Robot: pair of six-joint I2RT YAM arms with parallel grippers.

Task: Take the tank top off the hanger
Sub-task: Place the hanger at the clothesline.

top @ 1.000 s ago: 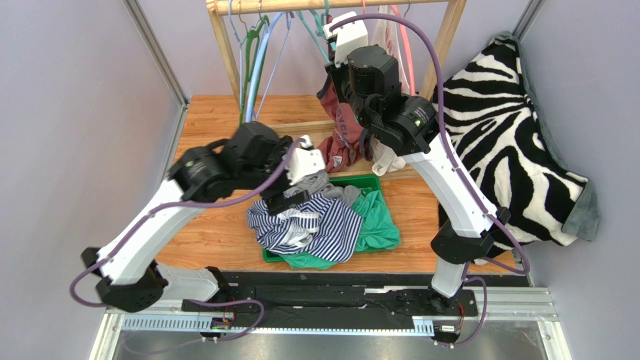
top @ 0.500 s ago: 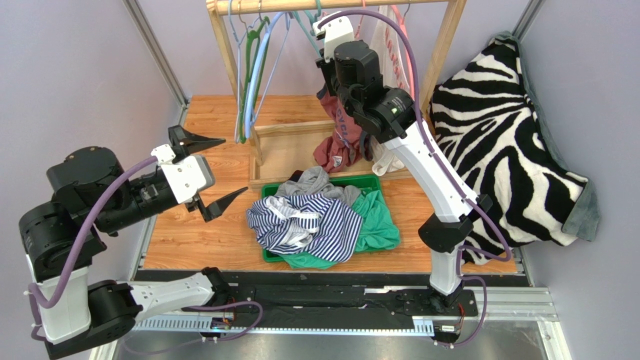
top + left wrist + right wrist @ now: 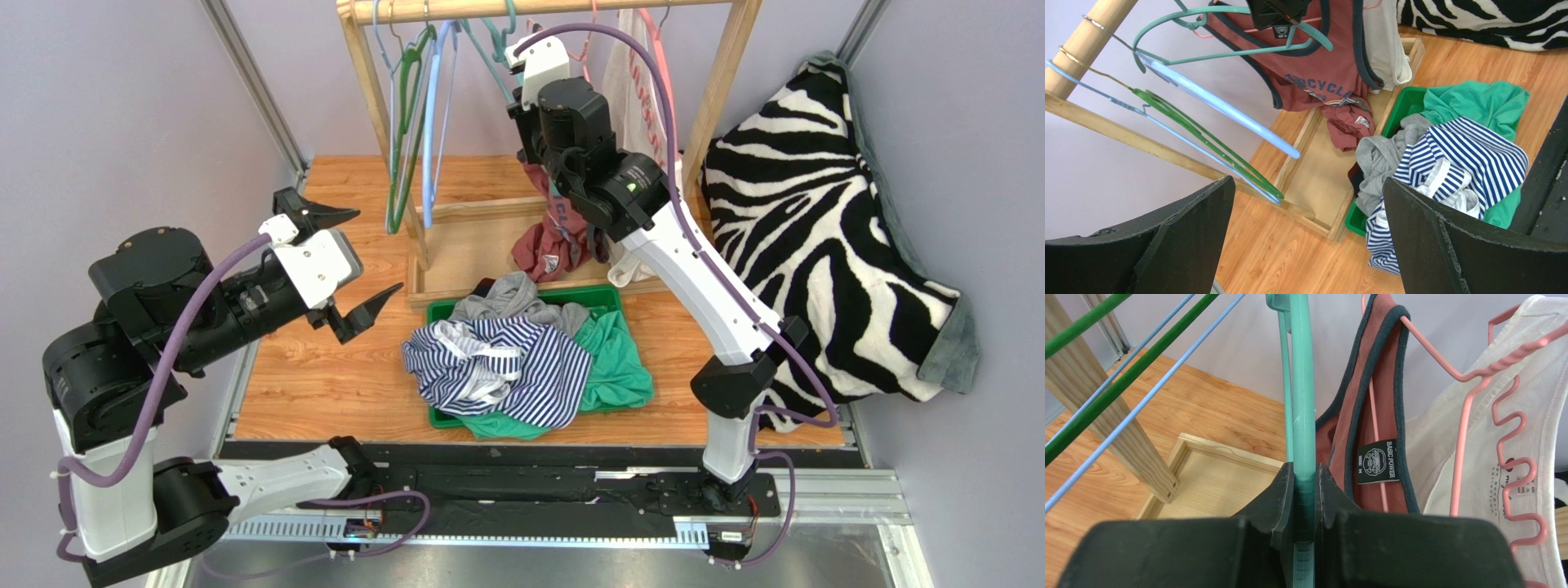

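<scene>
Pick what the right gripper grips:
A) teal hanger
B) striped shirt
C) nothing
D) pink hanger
A: in the right wrist view, the right gripper is shut on the teal hanger, whose bar runs up from between the fingers.

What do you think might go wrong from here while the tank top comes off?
The right gripper is shut on the teal plastic hanger, not on the rust-red tank top with dark trim beside it; pulling may lift the hanger off the wooden rail. The pink wire hanger with its white garment hangs close and could snag.
</scene>
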